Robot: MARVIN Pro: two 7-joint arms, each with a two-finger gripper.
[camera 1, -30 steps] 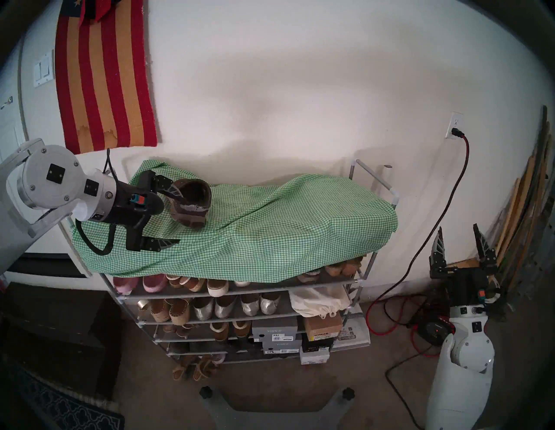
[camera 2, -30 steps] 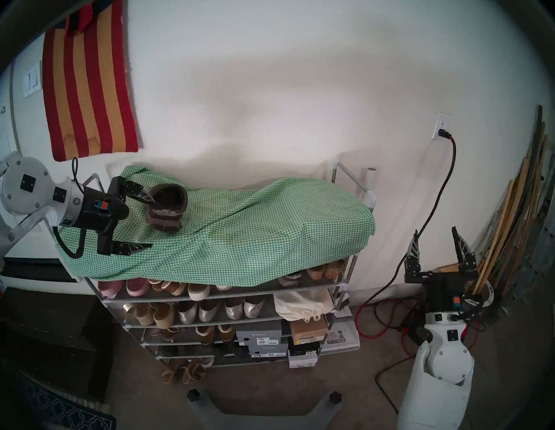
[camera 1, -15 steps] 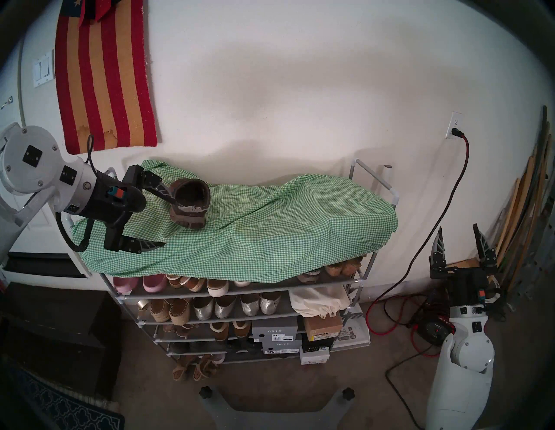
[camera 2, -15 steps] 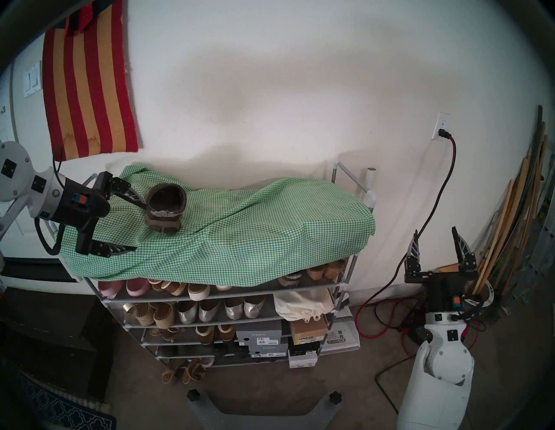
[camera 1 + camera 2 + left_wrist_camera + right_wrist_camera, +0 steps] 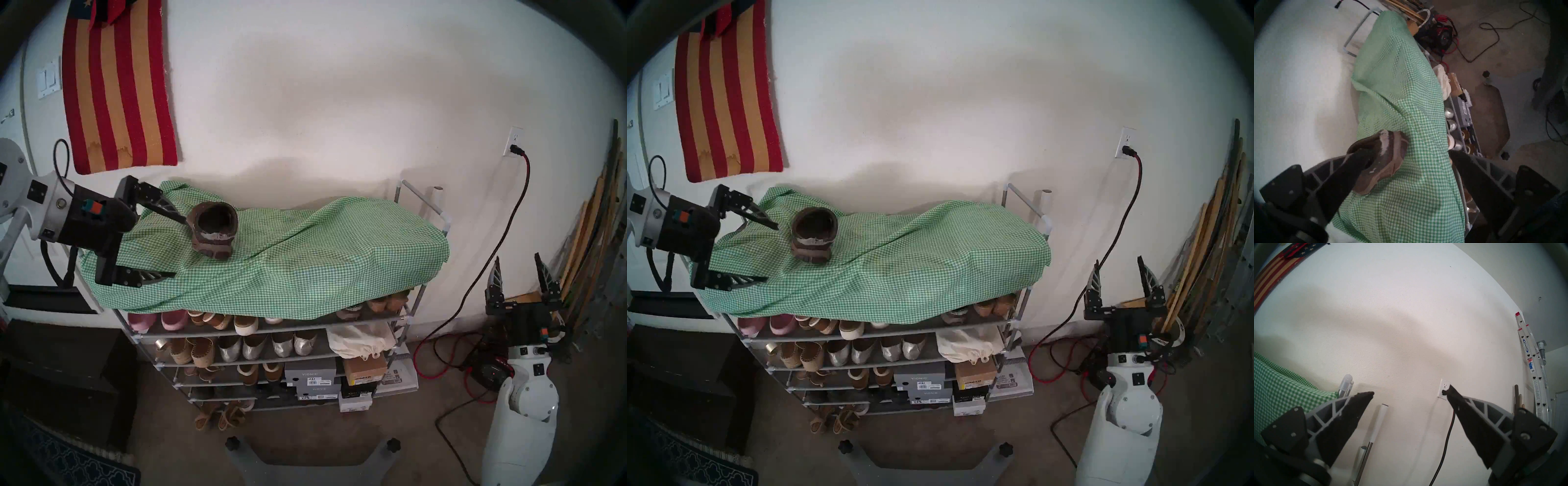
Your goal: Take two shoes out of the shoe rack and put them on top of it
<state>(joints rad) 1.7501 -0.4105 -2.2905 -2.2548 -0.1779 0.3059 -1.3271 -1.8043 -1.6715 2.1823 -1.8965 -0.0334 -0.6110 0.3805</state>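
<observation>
We see one brown clog resting on the gingham cloth atop the shoe rack, toward its left end (heel toward us, opening up). Our left gripper hangs just left of it, jaws spread wide and empty, far finger near the collar. Our right gripper is well apart on the right, spread, pointing up.

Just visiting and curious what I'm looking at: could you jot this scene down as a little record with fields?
Rack: tall grey metal-tube shoe rack
Cover: green-white gingham cloth draped over its top
On top: one dark brown suede clog, standing on the cloth
Left claw: open, empty, beside the clog
Right claw: open, empty, pointing upward, off to the rack's right
Second clog: not on top
</observation>
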